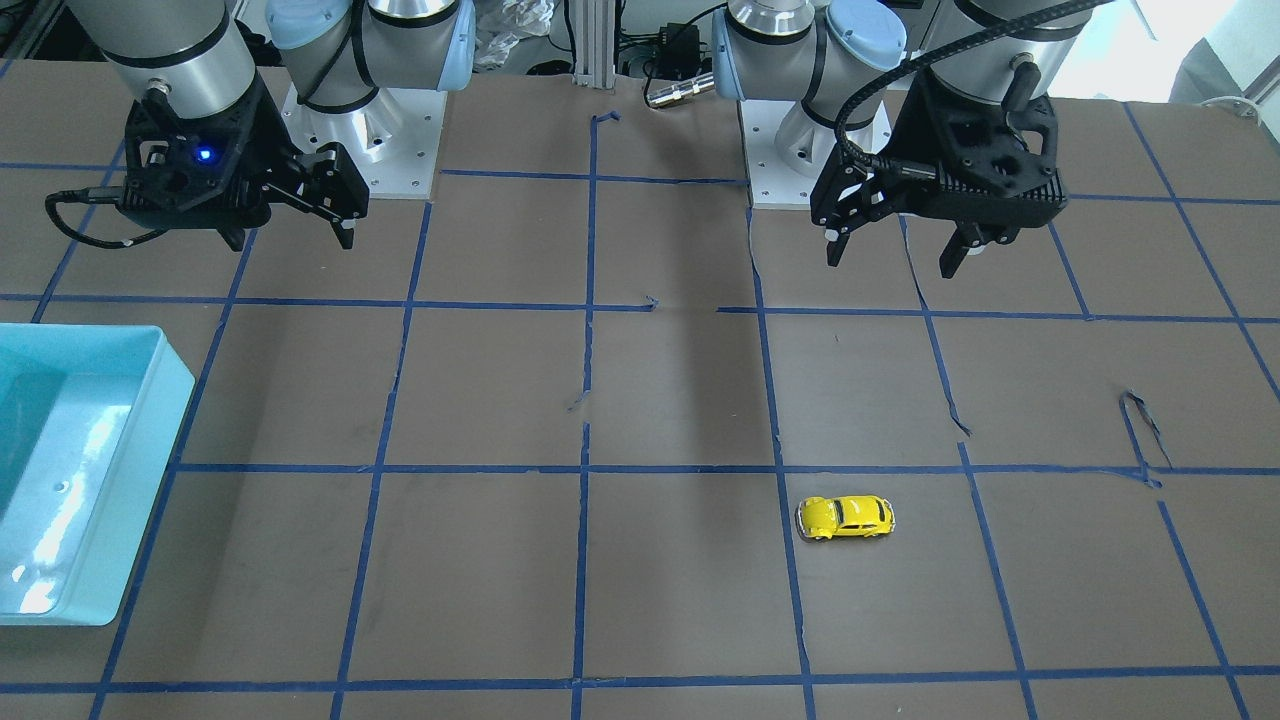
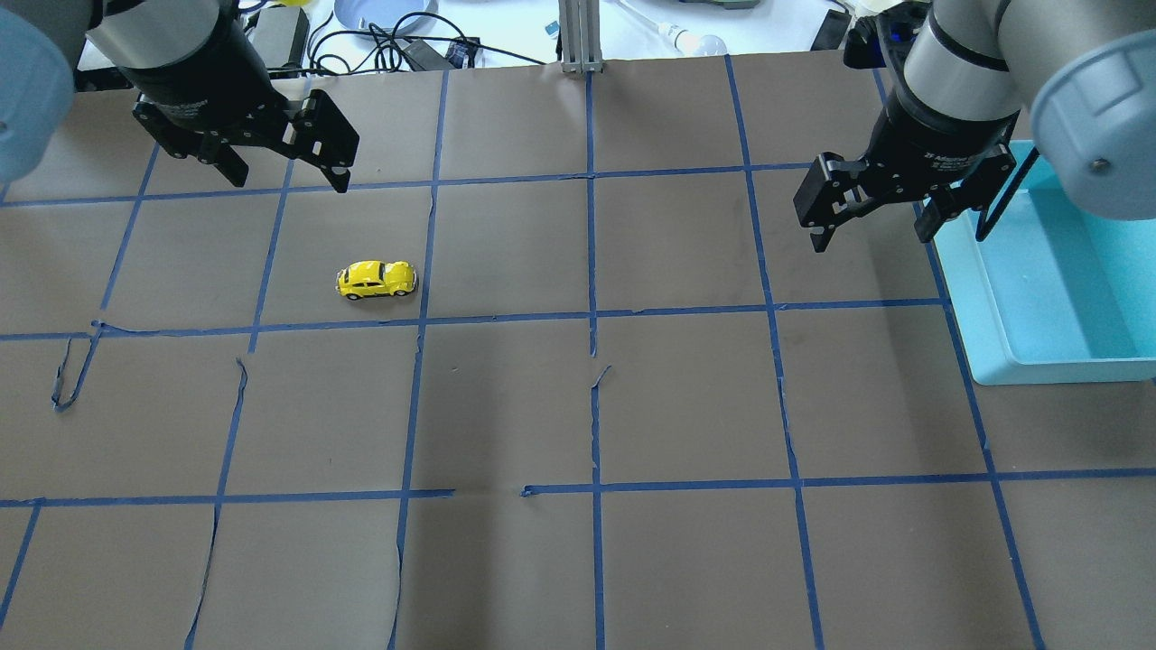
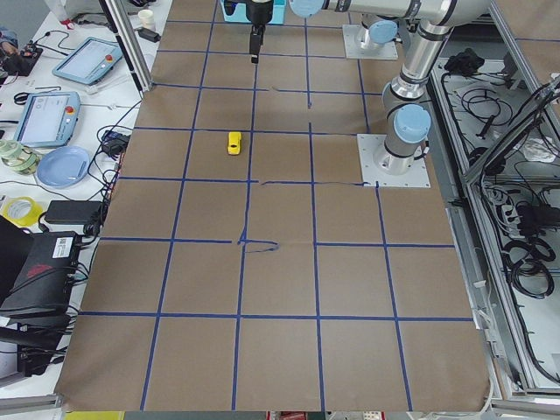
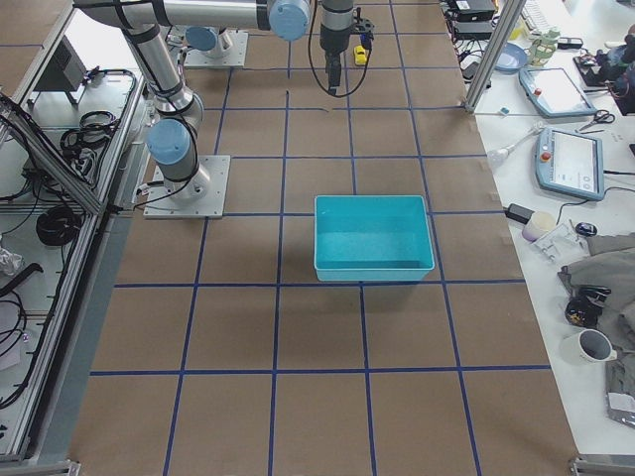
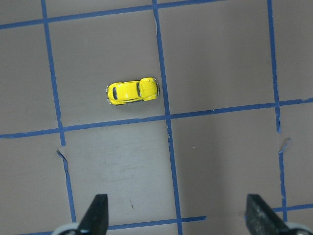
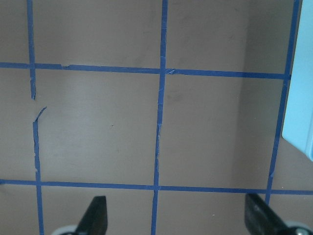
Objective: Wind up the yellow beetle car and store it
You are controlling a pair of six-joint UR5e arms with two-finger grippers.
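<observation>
The yellow beetle car (image 1: 845,517) stands on its wheels on the brown table, alone in one taped square; it also shows in the overhead view (image 2: 377,279), the left wrist view (image 5: 133,91) and the exterior left view (image 3: 234,143). My left gripper (image 2: 289,178) hangs open and empty above the table, apart from the car, on the side nearer the table's far edge; it also shows in the front-facing view (image 1: 890,262) and in its own wrist view (image 5: 177,218). My right gripper (image 2: 871,236) is open and empty, high beside the bin, and shows in the front-facing view (image 1: 290,238) too.
A light-blue bin (image 2: 1039,370) stands at the table's right side, also in the front-facing view (image 1: 150,400) and the exterior right view (image 4: 374,270). Blue tape lines grid the brown table (image 2: 587,406). Both arm bases (image 1: 380,150) stand at the robot's edge.
</observation>
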